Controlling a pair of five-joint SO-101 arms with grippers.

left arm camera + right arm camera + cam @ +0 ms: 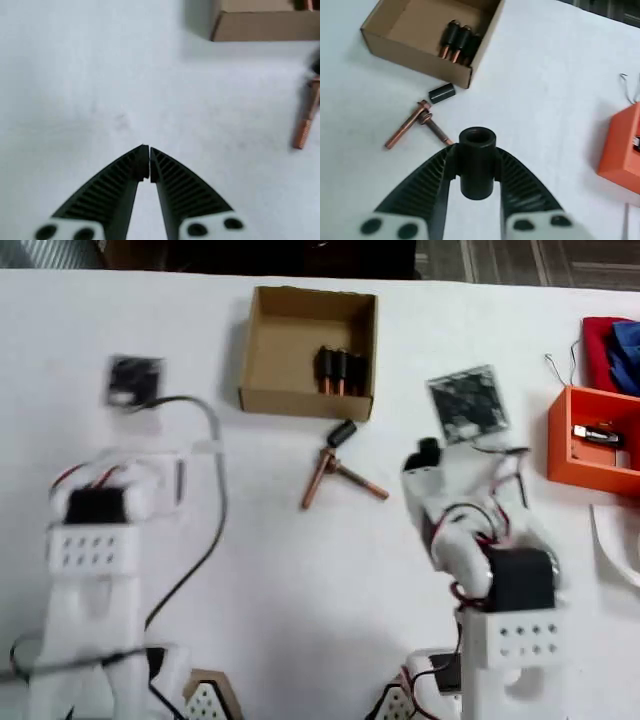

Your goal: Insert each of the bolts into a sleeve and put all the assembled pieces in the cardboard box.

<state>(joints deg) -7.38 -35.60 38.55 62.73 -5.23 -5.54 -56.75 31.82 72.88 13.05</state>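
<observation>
Right wrist view settles it: right gripper (476, 151) clenched on black cylindrical sleeve (477, 172) (bore up); left gripper (149, 162) tips together.

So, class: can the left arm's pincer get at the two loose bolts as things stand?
Probably yes: the left pincer is shut and empty, and nothing stands between it and the bolts.

Bright even light, soft shadow beside the cardboard box (290, 340), white table (300, 590) washed pale
</observation>
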